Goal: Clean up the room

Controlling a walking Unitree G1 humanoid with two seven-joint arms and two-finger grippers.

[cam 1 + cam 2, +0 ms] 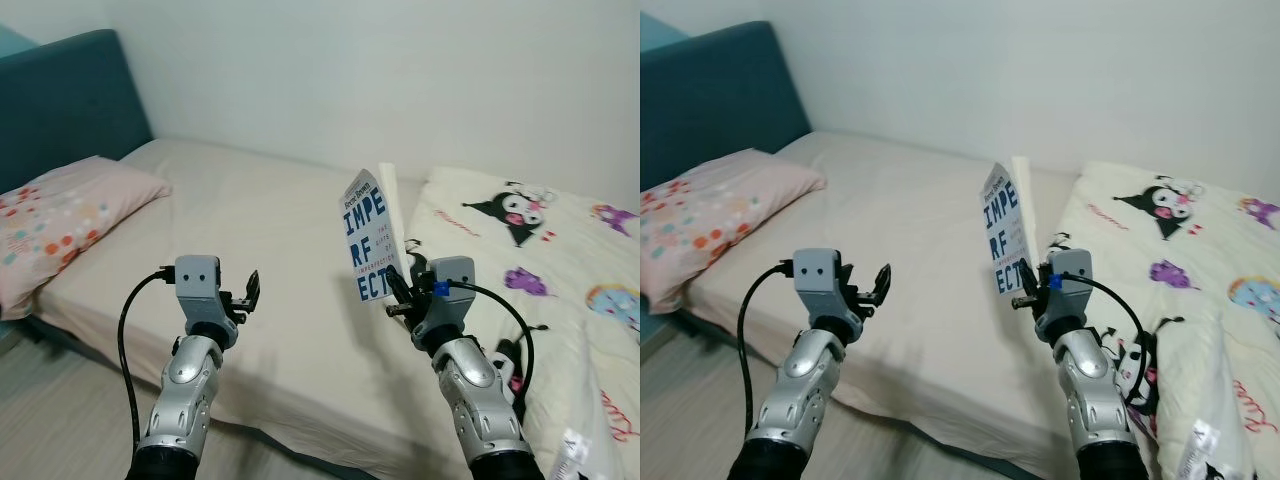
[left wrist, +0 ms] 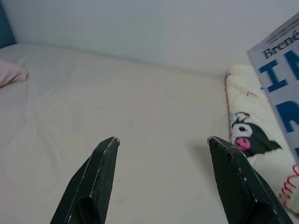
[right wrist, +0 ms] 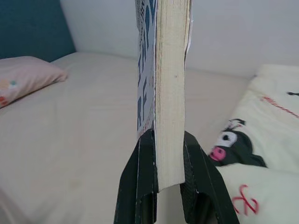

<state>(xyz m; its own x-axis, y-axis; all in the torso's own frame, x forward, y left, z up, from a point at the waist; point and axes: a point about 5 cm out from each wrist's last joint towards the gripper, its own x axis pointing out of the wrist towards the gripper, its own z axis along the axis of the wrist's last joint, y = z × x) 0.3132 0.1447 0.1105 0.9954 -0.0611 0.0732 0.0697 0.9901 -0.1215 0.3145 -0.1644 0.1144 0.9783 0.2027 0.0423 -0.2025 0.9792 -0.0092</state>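
Note:
A white book [image 1: 370, 234] with blue cover letters stands upright above the bed, held by its lower edge in my right gripper [image 1: 399, 287]. In the right wrist view its page edge [image 3: 170, 93] sits clamped between the two black fingers [image 3: 142, 182]. My left gripper [image 1: 246, 295] is raised over the near edge of the bed, open and empty; the left wrist view has its fingers [image 2: 100, 179] spread wide over the bare beige sheet [image 2: 117, 121].
A beige bed [image 1: 250, 230] lies ahead with a pink spotted pillow [image 1: 60, 215] at the left and a teal headboard [image 1: 60, 100]. A cream cartoon-print blanket [image 1: 540, 240] covers the right side. A white wall stands behind. Floor [image 1: 60, 400] shows at lower left.

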